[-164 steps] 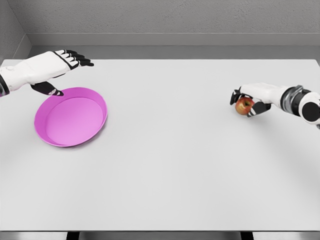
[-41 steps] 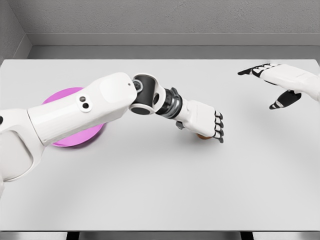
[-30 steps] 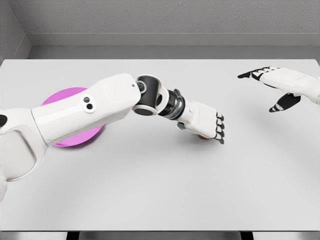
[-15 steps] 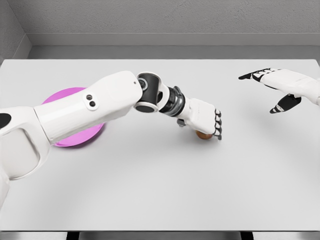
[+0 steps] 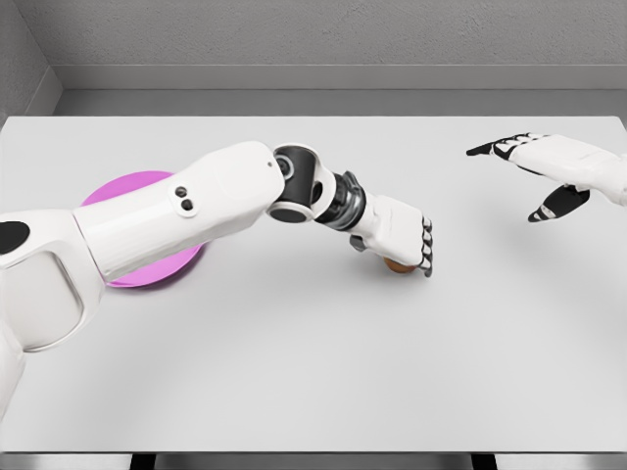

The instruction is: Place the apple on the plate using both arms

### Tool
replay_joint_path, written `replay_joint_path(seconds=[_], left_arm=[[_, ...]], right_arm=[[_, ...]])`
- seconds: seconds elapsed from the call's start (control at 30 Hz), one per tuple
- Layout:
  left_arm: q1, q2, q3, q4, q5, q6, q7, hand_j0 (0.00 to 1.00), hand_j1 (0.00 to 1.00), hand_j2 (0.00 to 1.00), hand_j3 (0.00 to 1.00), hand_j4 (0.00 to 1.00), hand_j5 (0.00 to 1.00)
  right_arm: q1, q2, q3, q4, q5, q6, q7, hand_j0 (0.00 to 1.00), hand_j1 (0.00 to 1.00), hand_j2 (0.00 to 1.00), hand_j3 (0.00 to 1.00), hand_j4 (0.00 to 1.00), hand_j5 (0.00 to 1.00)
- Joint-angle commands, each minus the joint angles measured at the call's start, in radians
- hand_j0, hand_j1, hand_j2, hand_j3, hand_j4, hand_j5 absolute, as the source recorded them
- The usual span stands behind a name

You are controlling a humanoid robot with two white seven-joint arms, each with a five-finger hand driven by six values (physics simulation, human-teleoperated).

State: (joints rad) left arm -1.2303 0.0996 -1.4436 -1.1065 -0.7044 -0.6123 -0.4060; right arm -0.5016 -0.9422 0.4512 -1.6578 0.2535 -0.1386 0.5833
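The apple [image 5: 396, 265] lies on the white table [image 5: 313, 372] near the middle, and only a brownish sliver of it shows under my left hand [image 5: 407, 255]. That hand reaches across from the left and covers the apple from above, with its fingers [image 5: 426, 251] curled down around the fruit. The pink plate [image 5: 162, 268] sits at the left, largely hidden behind my left upper arm. My right hand [image 5: 529, 162] hovers at the far right, well away from the apple, with its fingers spread and holding nothing.
A grey wall runs along the table's back edge. My long left arm [image 5: 176, 220] spans the space between the plate and the apple.
Since 5.5 s ago the apple went from the right hand's grasp at the right to the table's middle. In the last second my left hand has settled lower over it; the right hand barely moved.
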Motion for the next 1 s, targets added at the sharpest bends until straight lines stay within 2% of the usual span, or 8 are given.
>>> replay_joint_path(seconds=[0.0, 0.1, 0.53, 0.7, 0.73, 0.83, 0.9, 0.97], left_arm=[[0.0, -0.001, -0.001, 0.001, 0.002, 0.001, -0.001, 0.89, 0.89, 0.89, 0.89, 0.89, 0.89], [0.0, -0.008, -0.003, 0.001, 0.003, 0.001, -0.001, 0.86, 0.86, 0.86, 0.86, 0.86, 0.86], [-0.002, -0.021, -0.02, 0.001, 0.002, 0.001, 0.001, 0.86, 0.86, 0.86, 0.86, 0.86, 0.86], [-0.002, -0.024, -0.02, 0.025, 0.0, 0.001, 0.001, 0.86, 0.86, 0.86, 0.86, 0.86, 0.86], [-0.002, -0.024, -0.02, 0.025, 0.002, 0.001, 0.001, 0.85, 0.85, 0.85, 0.85, 0.85, 0.85], [0.0, -0.023, -0.021, 0.025, 0.0, 0.001, 0.001, 0.64, 0.64, 0.64, 0.64, 0.64, 0.64], [-0.002, -0.023, -0.021, 0.025, 0.0, 0.001, 0.001, 0.57, 0.57, 0.57, 0.57, 0.57, 0.57], [0.0, -0.023, -0.023, 0.025, 0.008, 0.001, 0.001, 0.55, 0.55, 0.55, 0.55, 0.55, 0.55]], right_arm=[[0.0, -0.001, 0.0, 0.0, -0.002, 0.001, 0.0, 1.0, 1.0, 1.0, 1.0, 1.0, 1.0], [0.0, -0.001, 0.0, 0.0, -0.002, 0.001, 0.0, 1.0, 1.0, 1.0, 1.0, 1.0, 1.0], [0.002, -0.001, 0.0, 0.003, -0.002, 0.001, 0.0, 1.0, 1.0, 1.0, 1.0, 1.0, 1.0], [0.002, -0.001, 0.0, 0.004, -0.002, 0.001, 0.0, 1.0, 1.0, 1.0, 1.0, 1.0, 1.0], [0.002, -0.001, 0.0, 0.004, -0.002, 0.001, 0.0, 1.0, 1.0, 1.0, 1.0, 1.0, 1.0], [0.002, -0.003, 0.0, 0.004, -0.002, 0.001, 0.0, 1.0, 1.0, 1.0, 1.0, 1.0, 1.0], [0.002, -0.003, 0.0, 0.004, -0.002, 0.001, 0.0, 1.0, 1.0, 1.0, 1.0, 1.0, 1.0], [0.002, -0.003, 0.0, 0.003, -0.002, 0.001, 0.0, 1.0, 1.0, 1.0, 1.0, 1.0, 1.0]])
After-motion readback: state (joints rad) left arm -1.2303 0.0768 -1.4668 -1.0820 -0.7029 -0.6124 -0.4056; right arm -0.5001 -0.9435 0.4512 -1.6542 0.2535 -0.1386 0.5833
